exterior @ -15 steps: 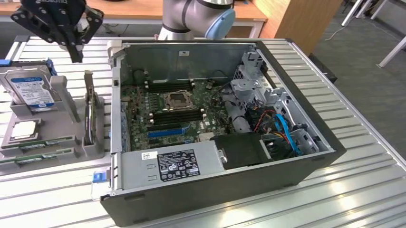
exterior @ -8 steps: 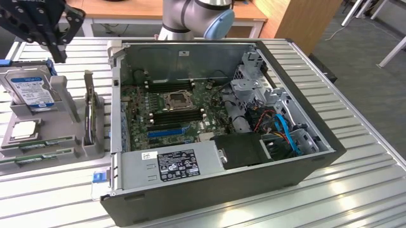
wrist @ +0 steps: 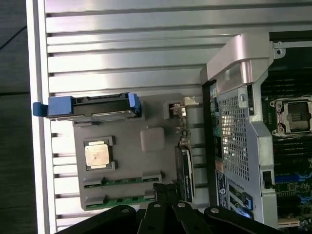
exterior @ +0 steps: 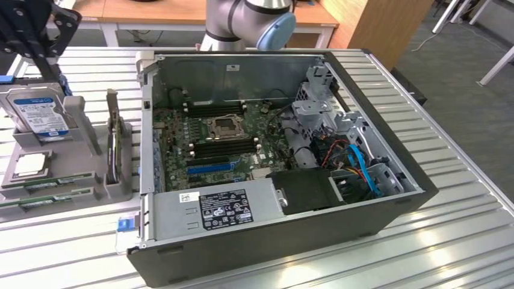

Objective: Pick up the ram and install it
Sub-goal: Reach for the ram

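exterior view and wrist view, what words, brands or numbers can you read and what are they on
No text can be read in either view.
black label on the power supply: white print, too small.
white sticker beside it: too small.
blue label on the hard drive: blurred.
small sticker inside the computer case: too small.
label strip on its edge: blurred.

Ram (wrist: 124,181) clear above; hard drive (exterior: 38,114), case (exterior: 321,235) alongside.
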Robot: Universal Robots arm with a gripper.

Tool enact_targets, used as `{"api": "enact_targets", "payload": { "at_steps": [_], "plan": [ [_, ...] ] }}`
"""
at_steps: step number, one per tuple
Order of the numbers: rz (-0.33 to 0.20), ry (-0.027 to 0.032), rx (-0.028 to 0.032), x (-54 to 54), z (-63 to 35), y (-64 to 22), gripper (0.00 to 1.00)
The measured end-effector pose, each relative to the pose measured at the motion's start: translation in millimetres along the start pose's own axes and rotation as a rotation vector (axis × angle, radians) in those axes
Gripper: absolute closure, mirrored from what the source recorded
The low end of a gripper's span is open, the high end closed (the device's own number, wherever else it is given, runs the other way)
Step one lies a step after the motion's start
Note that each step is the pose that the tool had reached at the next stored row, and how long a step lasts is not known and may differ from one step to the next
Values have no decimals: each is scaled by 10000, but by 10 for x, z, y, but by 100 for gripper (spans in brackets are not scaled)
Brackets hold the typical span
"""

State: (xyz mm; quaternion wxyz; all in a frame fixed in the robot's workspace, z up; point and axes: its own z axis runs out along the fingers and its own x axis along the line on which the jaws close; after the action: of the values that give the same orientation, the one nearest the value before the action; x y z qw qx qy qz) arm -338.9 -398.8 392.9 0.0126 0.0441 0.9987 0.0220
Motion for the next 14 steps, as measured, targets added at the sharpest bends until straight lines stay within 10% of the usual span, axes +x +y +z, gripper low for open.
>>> {"api": "enact_targets", "payload": {
  "at_steps": [14],
  "plan": [
    [10, -1, 0, 448, -11, -39, 90]
  ]
}}
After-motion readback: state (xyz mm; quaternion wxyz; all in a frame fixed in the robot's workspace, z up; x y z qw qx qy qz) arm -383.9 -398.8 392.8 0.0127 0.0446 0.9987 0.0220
